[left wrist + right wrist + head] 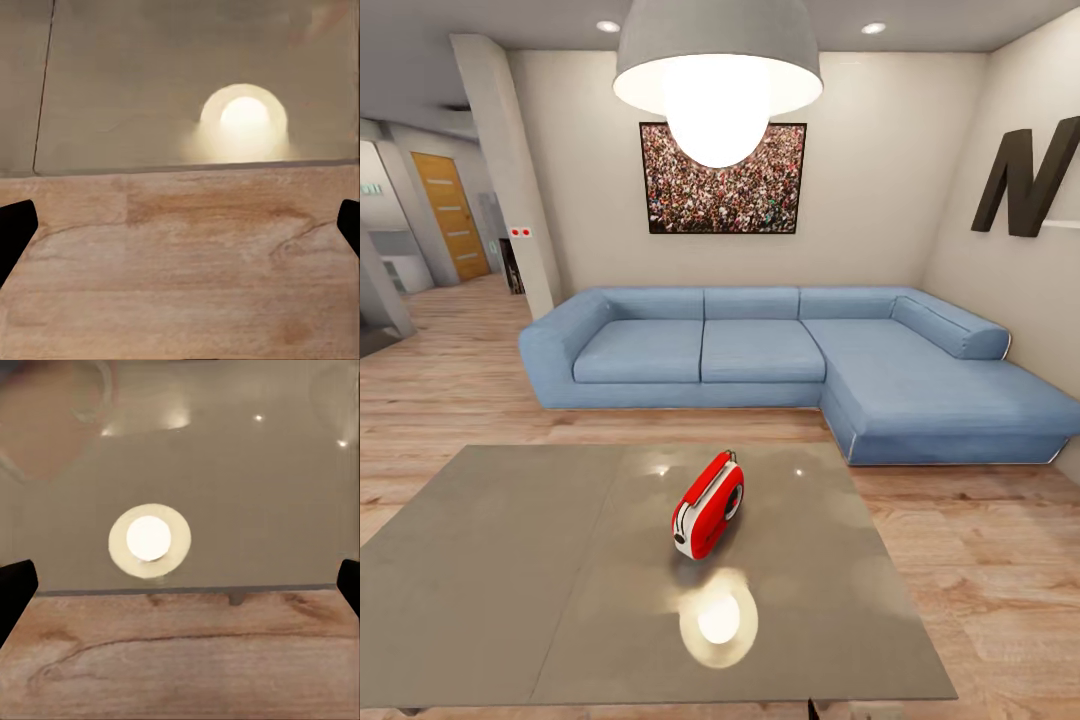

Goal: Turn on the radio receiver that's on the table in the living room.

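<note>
Radio receiver [708, 505] is seen standing upright on the glossy grey tabletop [510, 560], right of its middle and towards its far edge, with the red handle uppermost and the round grey dial turned towards the right. A bright lamp reflection [718, 620] is cast on the tabletop just near of it. Beyond the tabletop a blue sofa [760, 350] is set against the far wall, under a framed crowd picture [722, 180].

In the left wrist view the left hand [180, 225] is shown by two dark fingertips at the frame edges, spread wide apart, with nothing held between them; wood floor [187, 262] and the tabletop edge are seen beyond. The right hand [180, 585] is likewise spread wide and holds nothing, and is pointed at the near tabletop edge.

A light, rigid plastic body is judged likely, one easily slid or tipped on so slick a surface. No lifting is called for; a gentle press on the dial face is judged best, with the push kept downward so the radio is not skated away.
</note>
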Available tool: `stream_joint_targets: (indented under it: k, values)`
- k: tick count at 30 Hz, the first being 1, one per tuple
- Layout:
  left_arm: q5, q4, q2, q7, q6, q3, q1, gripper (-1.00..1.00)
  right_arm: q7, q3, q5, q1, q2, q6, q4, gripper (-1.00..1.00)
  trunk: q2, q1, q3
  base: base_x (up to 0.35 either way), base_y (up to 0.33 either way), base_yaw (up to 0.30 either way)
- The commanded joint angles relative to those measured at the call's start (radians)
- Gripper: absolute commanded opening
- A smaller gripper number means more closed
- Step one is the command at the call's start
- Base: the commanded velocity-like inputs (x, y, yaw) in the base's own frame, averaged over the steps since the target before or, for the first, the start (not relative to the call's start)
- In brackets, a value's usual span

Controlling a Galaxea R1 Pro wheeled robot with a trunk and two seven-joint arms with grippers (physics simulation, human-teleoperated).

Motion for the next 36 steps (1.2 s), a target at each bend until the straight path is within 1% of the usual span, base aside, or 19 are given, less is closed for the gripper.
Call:
stream_joint_targets:
  k: [1,2,3,6,11,14,17,18,21,26,30,32,33,35,36]
  values:
    - [0.001,-0.033,0.0,0.001,0.003,0.0,0.0,1.0,0.0,0.0,0.0,0.0,0.0,-0.014,-0.009,1.0,0.0,0.0,0.0,0.0,0.0,0.0]
    - [0.001,-0.05,0.0,0.001,0.004,0.0,0.0,1.0,-0.001,0.0,0.0,0.0,0.001,-0.02,-0.015,1.0,0.0,0.0,0.0,0.0,0.0,0.0]
    - [0.002,-0.126,-0.002,0.002,0.008,-0.001,0.0,1.0,-0.001,0.002,0.0,0.0,0.001,-0.033,-0.065,1.0,0.0,0.0,0.0,0.0,0.0,0.0]
    - [0.002,-0.187,-0.003,0.003,0.011,0.0,0.001,1.0,-0.001,0.005,0.0,0.0,0.001,-0.035,-0.131,1.0,0.0,0.0,0.0,0.0,0.0,0.0]
    - [0.001,-0.245,-0.001,0.003,0.013,0.001,0.0,1.0,-0.002,0.006,0.001,0.0,0.001,-0.022,-0.219,1.0,0.0,0.0,0.0,0.0,0.0,0.0]
    - [0.001,-0.284,-0.001,0.003,0.013,0.002,0.0,1.0,-0.002,0.006,0.001,0.0,0.001,0.048,-0.329,1.0,0.0,0.0,0.0,0.0,0.0,0.0]
    - [0.001,-0.292,-0.001,0.003,0.013,0.003,0.0,1.0,-0.001,0.006,0.001,0.0,0.002,0.097,-0.393,1.0,0.0,0.0,0.0,0.0,0.0,0.0]
    - [0.001,-0.294,-0.001,0.003,0.013,0.003,0.0,1.0,-0.001,0.006,0.001,0.0,0.002,0.126,-0.432,1.0,0.0,0.0,0.0,0.0,0.0,0.0]
    - [0.001,-0.297,-0.001,0.003,0.013,0.002,0.0,1.0,-0.001,0.006,0.0,0.0,0.002,0.17,-0.491,1.0,0.0,0.0,0.0,0.0,0.0,0.0]
    - [0.001,-0.298,0.0,0.004,0.011,0.002,0.0,1.0,0.001,0.009,0.0,0.0,0.002,0.194,-0.524,1.0,0.0,0.0,0.0,0.0,0.0,0.0]
    - [0.001,-0.299,0.0,0.005,0.009,0.002,0.0,1.0,0.001,0.03,0.008,0.0,0.0,0.199,-0.532,1.0,0.0,0.0,0.0,0.0,0.0,0.0]
    - [0.001,-0.3,0.0,0.005,0.008,0.002,0.0,1.0,0.002,0.038,0.02,0.0,0.0,0.2,-0.533,1.0,0.0,0.0,0.0,0.0,0.0,0.0]
    - [0.001,-0.3,0.0,0.005,0.006,0.001,0.0,1.0,0.002,0.043,0.036,0.0,-0.001,0.2,-0.534,1.0,0.0,0.0,0.0,0.0,0.0,0.0]
    - [0.001,-0.3,0.0,0.005,0.005,0.001,0.0,1.0,0.002,0.047,0.055,0.0,-0.001,0.201,-0.535,1.0,0.0,0.0,0.0,0.0,0.0,0.0]
    - [0.001,-0.3,0.0,0.004,0.004,0.001,0.0,1.0,0.002,0.05,0.075,0.0,-0.001,0.201,-0.535,1.0,0.0,0.0,0.0,0.0,0.0,0.0]
